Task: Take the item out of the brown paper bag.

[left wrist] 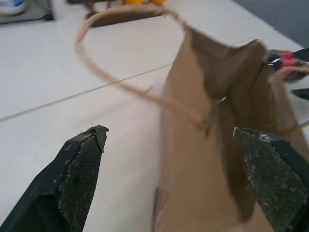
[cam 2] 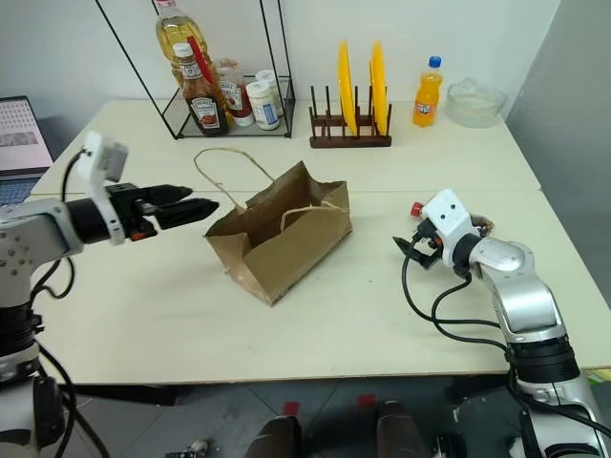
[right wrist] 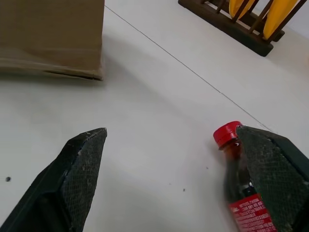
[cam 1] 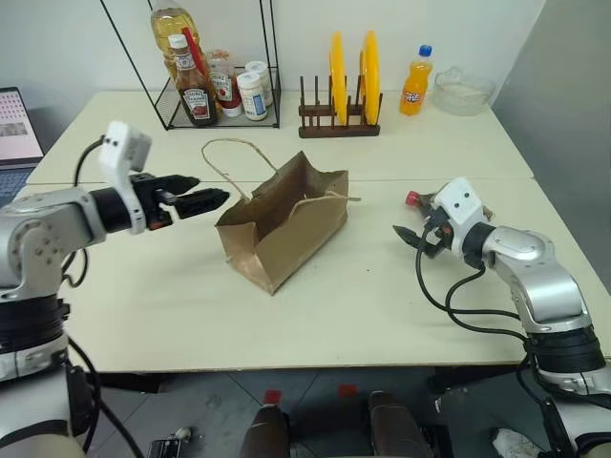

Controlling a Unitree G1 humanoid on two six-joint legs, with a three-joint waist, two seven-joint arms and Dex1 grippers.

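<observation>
Two grippers, both with fingers spread wide and neither holding a thing. The bottle point(right wrist: 241, 193) is already out of the bag point(cam 1: 286, 224): it lies on its side on the table point(cam 1: 315, 315), red cap pointing toward the bag, well apart from it at about three o'clock and tucked right beside the right gripper point(cam 1: 412, 239). From the right wrist it sits below and partly hidden behind one finger point(right wrist: 270, 174), the other finger well clear, so nothing is pinched. The left gripper point(cam 1: 196, 197) hovers at nine o'clock of the bag, just short of its open mouth, a cord handle point(left wrist: 111, 72) looping in front of it. Now the handling: that bottle looks small and light, a rigid plastic body with dark liquid, smooth and round, so lying down it will likely roll if nudged. Best hold, I'd say, is across the body at the red label point(right wrist: 251, 215), below the neck, where the sides are straight; the cap is narrow and could slip free. The bag is thin creased kraft paper, light and floppy, liable to slide or tip at a touch.
</observation>
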